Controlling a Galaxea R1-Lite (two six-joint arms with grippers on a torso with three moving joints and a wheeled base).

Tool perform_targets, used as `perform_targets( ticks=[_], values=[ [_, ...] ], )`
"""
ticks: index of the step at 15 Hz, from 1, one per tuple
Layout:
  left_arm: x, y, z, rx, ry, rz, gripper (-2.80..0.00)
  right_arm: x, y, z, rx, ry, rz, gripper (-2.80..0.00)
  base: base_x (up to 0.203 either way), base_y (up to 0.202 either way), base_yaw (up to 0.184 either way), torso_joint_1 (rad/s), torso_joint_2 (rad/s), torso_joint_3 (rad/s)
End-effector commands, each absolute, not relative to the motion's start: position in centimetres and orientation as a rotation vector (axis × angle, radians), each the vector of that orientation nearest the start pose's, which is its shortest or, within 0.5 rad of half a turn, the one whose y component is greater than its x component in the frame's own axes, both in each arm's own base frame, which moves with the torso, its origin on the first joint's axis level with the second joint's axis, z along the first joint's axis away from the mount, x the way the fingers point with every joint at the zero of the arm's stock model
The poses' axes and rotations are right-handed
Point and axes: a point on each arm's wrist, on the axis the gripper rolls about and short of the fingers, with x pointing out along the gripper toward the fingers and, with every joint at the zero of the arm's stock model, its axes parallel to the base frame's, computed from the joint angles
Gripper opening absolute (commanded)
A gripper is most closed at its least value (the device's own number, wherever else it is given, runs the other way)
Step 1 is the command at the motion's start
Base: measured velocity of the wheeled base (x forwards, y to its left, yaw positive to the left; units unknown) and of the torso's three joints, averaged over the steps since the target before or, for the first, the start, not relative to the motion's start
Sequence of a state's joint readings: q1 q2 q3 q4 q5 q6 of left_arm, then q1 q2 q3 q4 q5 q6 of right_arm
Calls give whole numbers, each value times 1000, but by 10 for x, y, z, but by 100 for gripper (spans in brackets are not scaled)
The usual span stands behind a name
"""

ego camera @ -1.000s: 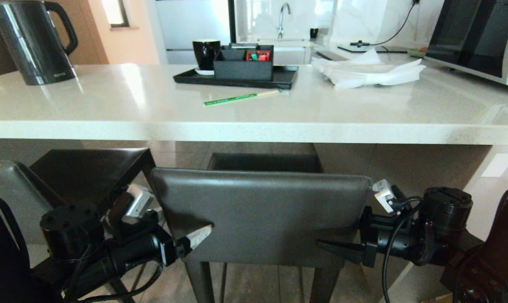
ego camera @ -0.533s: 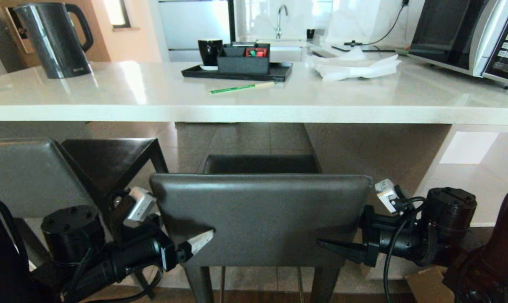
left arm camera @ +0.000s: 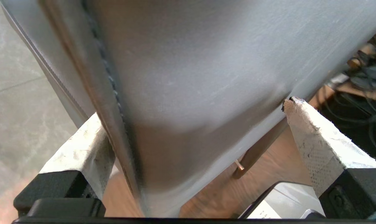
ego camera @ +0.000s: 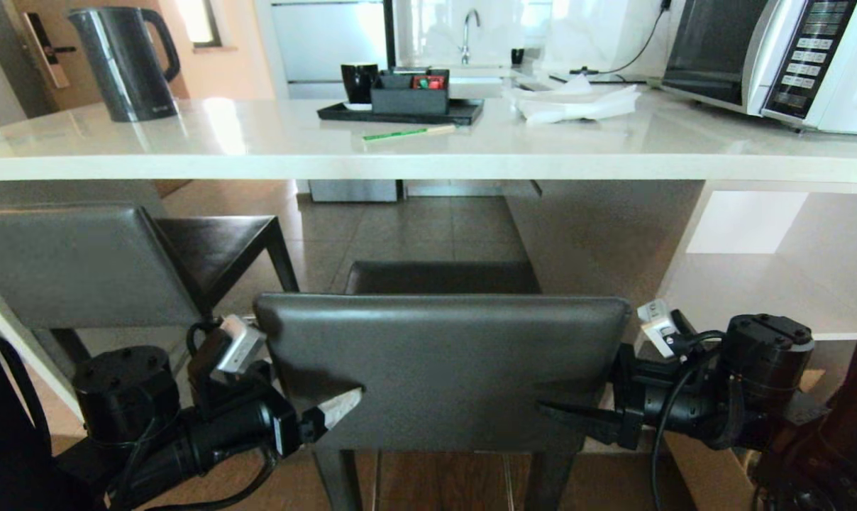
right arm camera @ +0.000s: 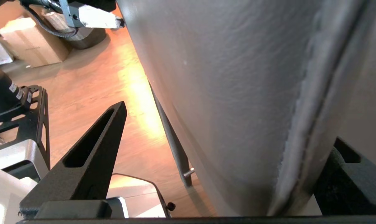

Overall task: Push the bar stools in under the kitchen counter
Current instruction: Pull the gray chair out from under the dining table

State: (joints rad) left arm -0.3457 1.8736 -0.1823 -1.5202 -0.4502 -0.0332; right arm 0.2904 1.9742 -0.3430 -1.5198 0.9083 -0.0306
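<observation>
One bar stool stands right before me, its dark grey backrest [ego camera: 443, 369] upright and its seat [ego camera: 443, 278] short of the kitchen counter [ego camera: 428, 152]. My left gripper [ego camera: 329, 408] [left arm camera: 191, 109] is open astride the backrest's left edge, one white fingertip [ego camera: 342, 403] lying on the near face. My right gripper [ego camera: 577, 415] [right arm camera: 231, 124] is open astride the right edge, one black finger [right arm camera: 91, 155] on the near side. The far fingers are hidden in the head view. A second bar stool [ego camera: 74, 266] stands at the left, its seat [ego camera: 216, 241] near the counter.
On the counter are a dark kettle [ego camera: 127, 64], a black tray [ego camera: 400, 110] with a cup and a box, a green stick [ego camera: 407, 132], white paper [ego camera: 577, 105] and a microwave [ego camera: 755, 64]. A cardboard box [right arm camera: 32, 46] lies on the wooden floor behind.
The whole head view has shifted: the counter now looks farther off and more floor shows beneath it. The middle stool has kept its place between my two grippers, which hold the same stance.
</observation>
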Motion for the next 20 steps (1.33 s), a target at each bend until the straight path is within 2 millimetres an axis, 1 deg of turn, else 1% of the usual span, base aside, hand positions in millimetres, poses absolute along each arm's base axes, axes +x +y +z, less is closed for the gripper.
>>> perform_targets(
  ticks=[1, 12, 17, 20],
  values=[
    [224, -92, 88, -40, 179, -800, 0, 256, 96, 89, 4, 82, 1207, 0, -196, 0, -2, -2, 0, 2],
    [223, -95, 89, -38, 174, -812, 0, 246, 94, 90, 7, 94, 1214, 0, -187, 0, -1, 2, 2, 2],
    [221, -99, 89, -36, 174, -824, 0, 240, 92, 94, 4, 84, 1214, 0, -14, 0, -1, -2, 0, 0],
    [216, -110, 89, -34, 177, -858, 0, 236, 89, 95, 6, 91, 1199, 0, 0, 0, 0, 0, 0, 0]
  ],
)
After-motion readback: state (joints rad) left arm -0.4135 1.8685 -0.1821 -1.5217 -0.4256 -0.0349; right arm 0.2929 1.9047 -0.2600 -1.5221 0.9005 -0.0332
